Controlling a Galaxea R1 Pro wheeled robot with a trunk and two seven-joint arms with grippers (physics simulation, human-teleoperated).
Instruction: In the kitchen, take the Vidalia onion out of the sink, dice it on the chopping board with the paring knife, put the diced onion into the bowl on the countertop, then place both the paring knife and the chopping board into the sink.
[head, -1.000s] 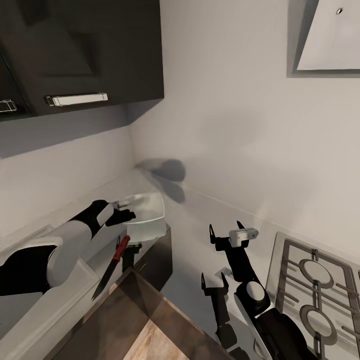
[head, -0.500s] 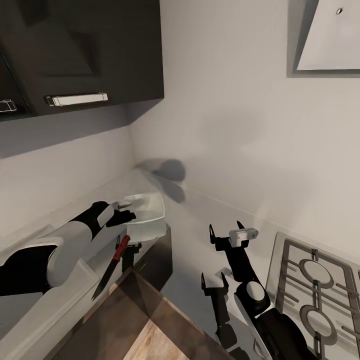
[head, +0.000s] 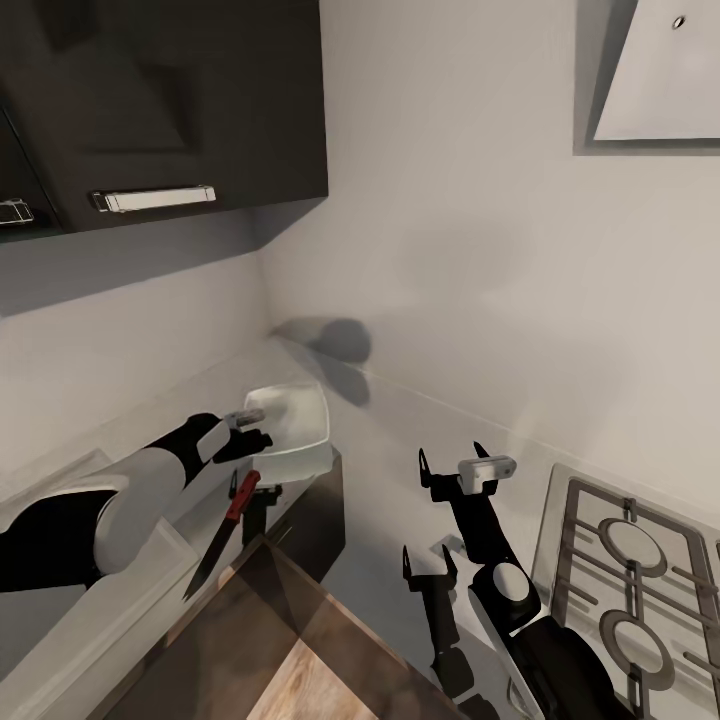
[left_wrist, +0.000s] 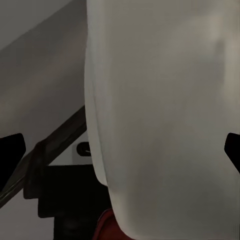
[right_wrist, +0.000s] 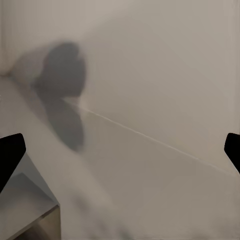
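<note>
The white bowl (head: 292, 430) sits on the grey countertop (head: 400, 430) near the wall corner. My left gripper (head: 248, 432) is at the bowl's near rim, and its fingers stand wide apart in the left wrist view with the bowl (left_wrist: 160, 120) between them. The paring knife (head: 225, 530), with a red handle and a dark blade, slants along the left edge of the dark chopping board (head: 290, 600). The knife's red handle (left_wrist: 107, 225) peeks from under the bowl. My right gripper (head: 450, 458) is open over bare countertop, right of the bowl. The onion is out of view, and part of the white sink shows at the left, under my left arm.
A hob with metal grates (head: 620, 560) lies at the right. A dark wall cabinet (head: 160, 100) hangs over the left, and a range hood (head: 660, 70) is at the top right. The walls meet in a corner behind the bowl.
My left gripper has edged slightly back, away from the wall. The bowl's near rim has shifted with it, so the bowl looks a little wider, with more of its inside showing. The right arm, knife and board have stayed put.
</note>
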